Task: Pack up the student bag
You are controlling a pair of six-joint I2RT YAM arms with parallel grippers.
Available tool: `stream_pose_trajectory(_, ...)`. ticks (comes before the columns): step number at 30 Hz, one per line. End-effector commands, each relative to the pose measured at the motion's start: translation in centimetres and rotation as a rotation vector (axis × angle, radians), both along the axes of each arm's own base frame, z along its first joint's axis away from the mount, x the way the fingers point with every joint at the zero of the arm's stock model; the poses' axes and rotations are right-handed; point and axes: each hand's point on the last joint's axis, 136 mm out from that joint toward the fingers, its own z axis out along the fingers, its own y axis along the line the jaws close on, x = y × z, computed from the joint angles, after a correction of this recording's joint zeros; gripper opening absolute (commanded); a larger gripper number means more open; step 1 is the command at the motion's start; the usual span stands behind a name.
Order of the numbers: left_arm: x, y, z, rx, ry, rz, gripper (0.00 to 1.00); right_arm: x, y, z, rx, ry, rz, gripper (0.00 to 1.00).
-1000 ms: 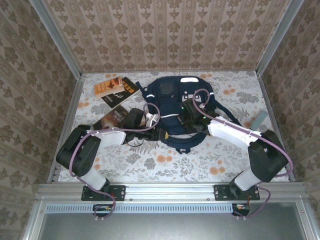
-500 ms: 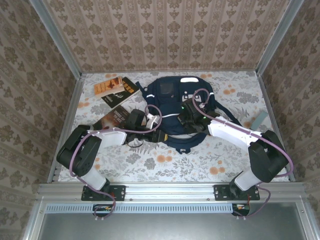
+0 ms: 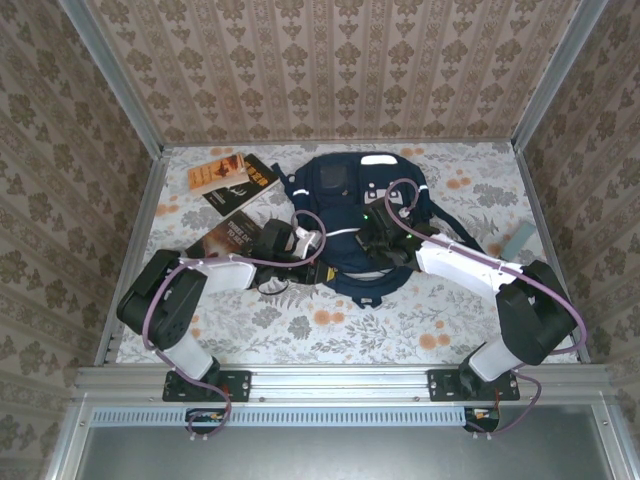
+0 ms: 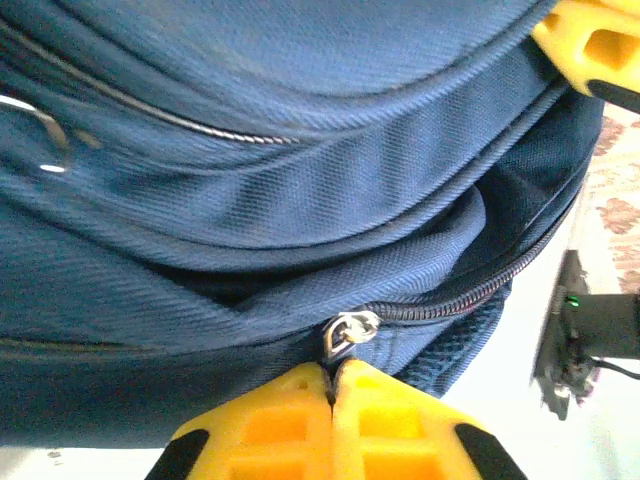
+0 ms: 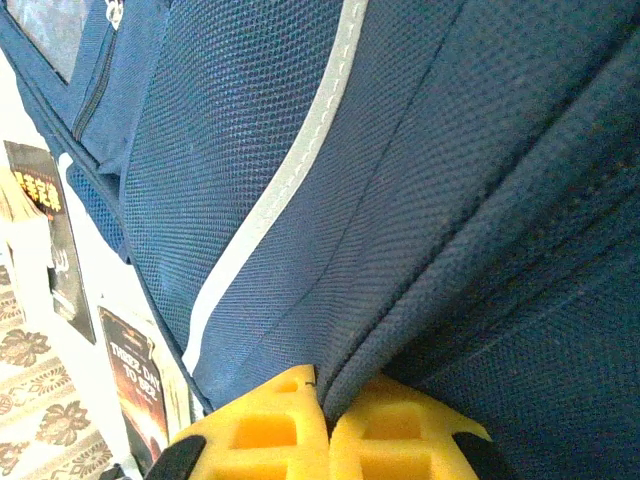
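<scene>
The student bag (image 3: pixel 352 195), navy blue with a white stripe, lies flat in the middle of the table. My left gripper (image 3: pixel 305 243) is at its left lower edge. In the left wrist view its yellow fingers (image 4: pixel 290 420) are pressed together on the tab of the silver zipper pull (image 4: pixel 352 330), where a partly unzipped seam gapes. My right gripper (image 3: pixel 375 235) is on the bag's lower middle. It is shut on a pinched fold of bag fabric (image 5: pixel 400 330) beside the white stripe (image 5: pixel 290 170).
Three books lie left of the bag: an orange one (image 3: pixel 217 172), a black one (image 3: pixel 247 186) and a dark one (image 3: pixel 230 235) partly under my left arm. A pale blue block (image 3: pixel 519 241) rests near the right wall. Metal rails edge the table.
My left gripper has slid a little right against the bag and closed on the zipper pull. My right arm has held still, gripping the fabric.
</scene>
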Motion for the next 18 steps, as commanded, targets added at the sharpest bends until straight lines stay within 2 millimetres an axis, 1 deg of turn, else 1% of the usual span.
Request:
stream_pose_trajectory(1, 1.6, 1.2, 0.3, 0.090, -0.099, 0.067, 0.00, -0.2, -0.1, 2.0, 0.000, -0.061, 0.033, 0.00)
stream_pose_trajectory(4, 2.1, 2.3, 0.0, 0.155, -0.133, 0.105, 0.00, -0.6, -0.9, 2.1, -0.030, -0.067, 0.022, 0.00)
stream_pose_trajectory(8, 2.6, 3.1, 0.1, 0.199, -0.167, 0.132, 0.00, -0.9, -1.8, 2.4, -0.058, -0.081, 0.015, 0.00)
stream_pose_trajectory(11, 2.0, 2.5, 0.8, 0.154, -0.163, 0.094, 0.00, -0.9, -1.8, 2.5, -0.053, -0.089, 0.022, 0.00)
stream_pose_trajectory(12, 1.4, 1.9, 1.3, 0.114, -0.156, 0.057, 0.03, -0.9, -1.7, 2.7, -0.048, -0.092, 0.029, 0.00)
stream_pose_trajectory(14, 0.5, 1.0, 2.2, 0.058, -0.169, 0.012, 0.18, -0.7, -1.4, 2.8, -0.040, -0.095, 0.043, 0.00)
stream_pose_trajectory(15, -0.1, 0.8, 2.3, 0.050, -0.184, -0.010, 0.24, -0.7, -1.2, 3.0, -0.036, -0.098, 0.049, 0.00)
stream_pose_trajectory(18, -1.5, 0.3, 2.2, 0.063, -0.216, -0.063, 0.35, -0.4, -1.0, 3.1, -0.029, -0.100, 0.058, 0.00)
